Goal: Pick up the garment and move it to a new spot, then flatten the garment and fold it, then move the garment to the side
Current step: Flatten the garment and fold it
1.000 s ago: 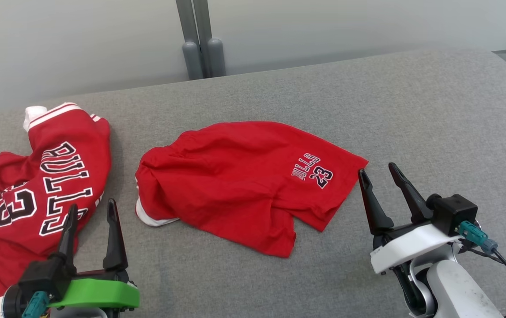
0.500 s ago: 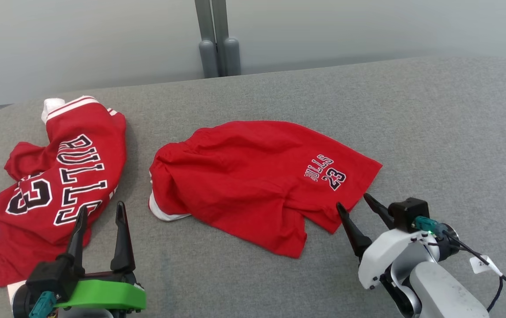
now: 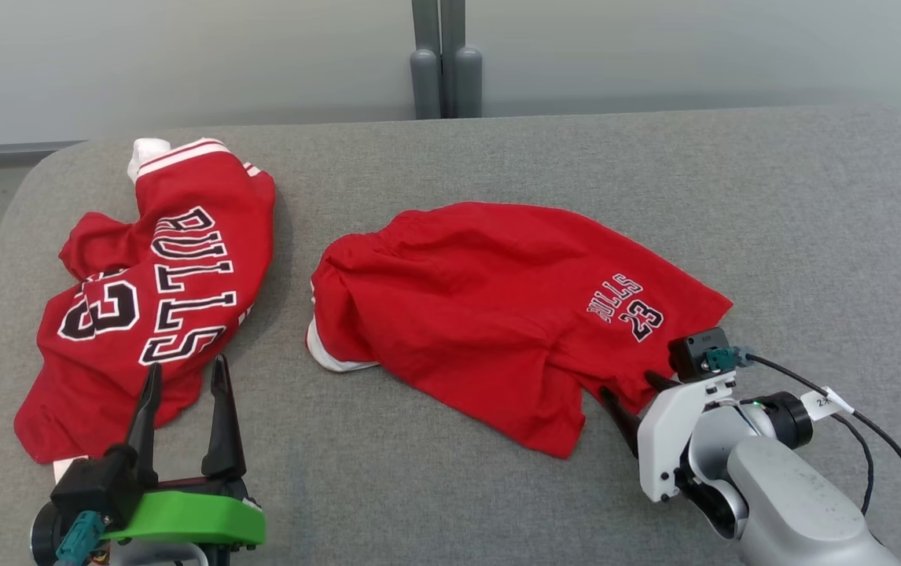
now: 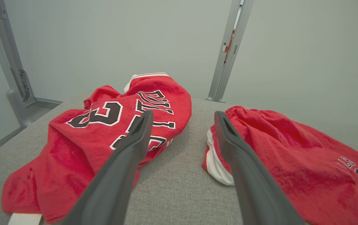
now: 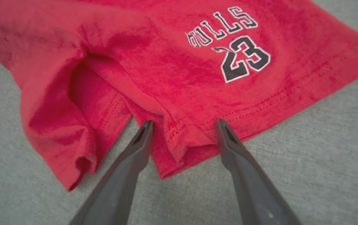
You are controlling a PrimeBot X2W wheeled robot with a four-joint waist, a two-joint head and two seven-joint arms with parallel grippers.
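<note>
Two red garments on the grey cushion (image 3: 576, 157): one pair of shorts (image 3: 513, 314) in the centre and one jersey (image 3: 152, 291) at left, lying apart. Two grippers. Right gripper (image 5: 185, 122) is spread wide at the shorts' near-right leg hem, a fold of hem between its fingers, not pinched. Left gripper (image 3: 185, 364) is also spread, empty, at the jersey's near edge.

My right gripper (image 3: 627, 384): one finger mostly hidden behind own wrist housing (image 3: 672, 436); shorts (image 5: 166, 62) cropped top & left, rt wrist view.
</note>
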